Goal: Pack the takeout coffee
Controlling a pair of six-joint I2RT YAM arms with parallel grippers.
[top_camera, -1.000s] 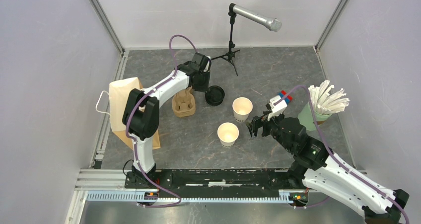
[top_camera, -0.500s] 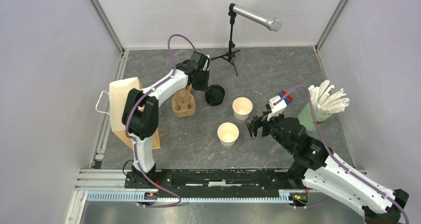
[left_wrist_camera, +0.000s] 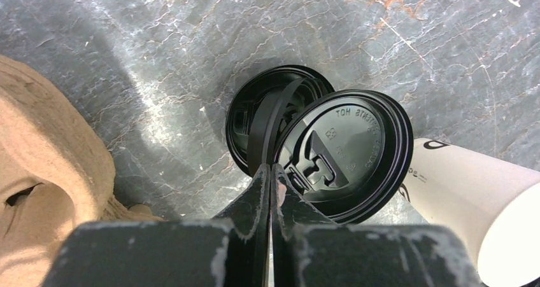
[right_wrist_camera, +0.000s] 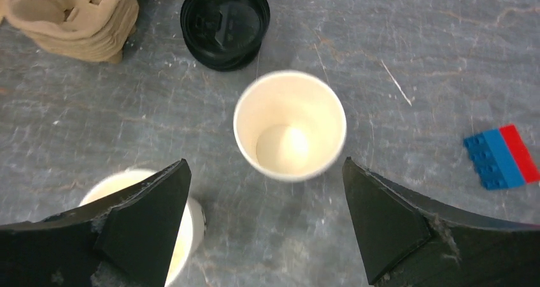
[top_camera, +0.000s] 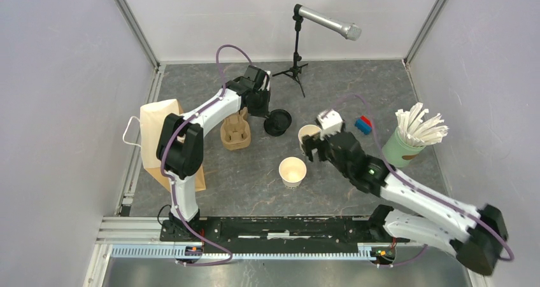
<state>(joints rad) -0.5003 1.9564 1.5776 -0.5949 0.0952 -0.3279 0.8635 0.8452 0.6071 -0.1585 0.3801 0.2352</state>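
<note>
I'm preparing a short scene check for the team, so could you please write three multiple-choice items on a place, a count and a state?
1. The green cup of straws stands on the table:
A) at its right side
B) at its left side
C) against the far wall

2. How many white cups stand without a lid?
A) one
B) two
C) three

3. The left fingers are:
A) wide open
B) shut on a black lid
C) shut on nothing

Answers:
1 A, it stands near the right wall.
2 B, two open rims show from above.
3 B, the left wrist view shows them pinching the lid's rim.
</note>
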